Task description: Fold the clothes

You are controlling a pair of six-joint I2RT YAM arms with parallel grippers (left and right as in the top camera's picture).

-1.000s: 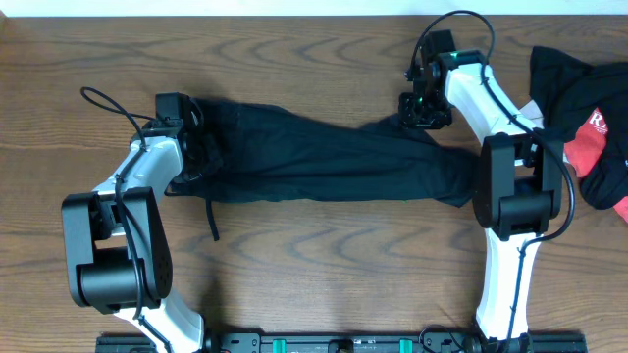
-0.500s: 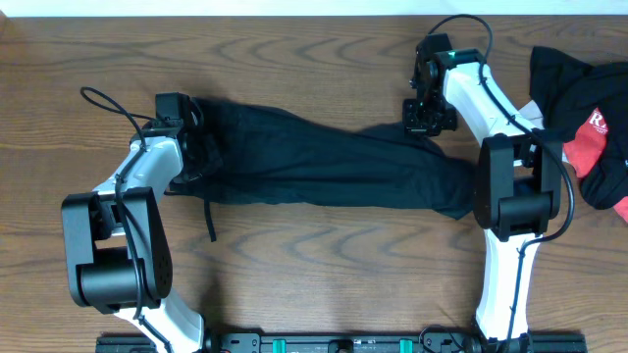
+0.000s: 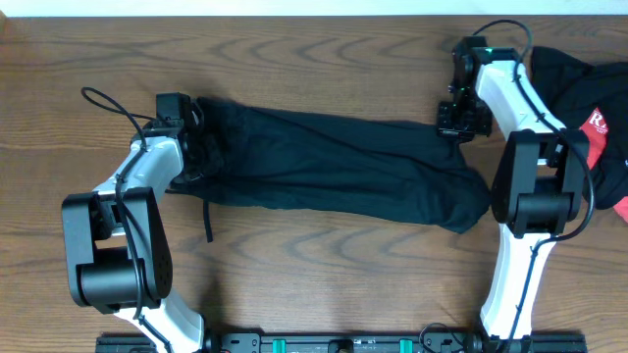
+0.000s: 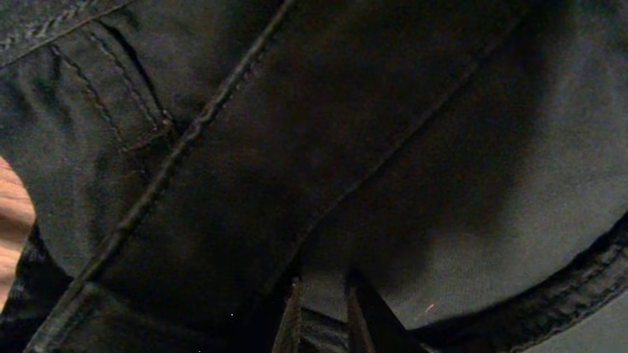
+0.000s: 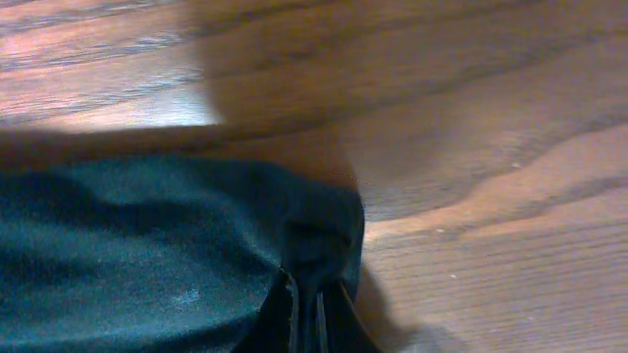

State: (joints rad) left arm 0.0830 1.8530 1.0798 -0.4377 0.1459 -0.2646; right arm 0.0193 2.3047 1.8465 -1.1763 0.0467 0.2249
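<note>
Two ends of the clothes (image 3: 324, 167), laid along the table (image 3: 294, 59), are clamped, waistband by the left gripper (image 3: 199, 147), hem by the right gripper (image 3: 459, 126); soft, limp fabric is judged best taken at seams.

Black clothes (image 3: 324, 167), stretched lengthwise across table, cord dangling

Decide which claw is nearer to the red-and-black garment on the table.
Right. The right claw pinches one end of the black trousers just left of the red-and-black garment; the left claw grips their opposite end, far across the table.
</note>
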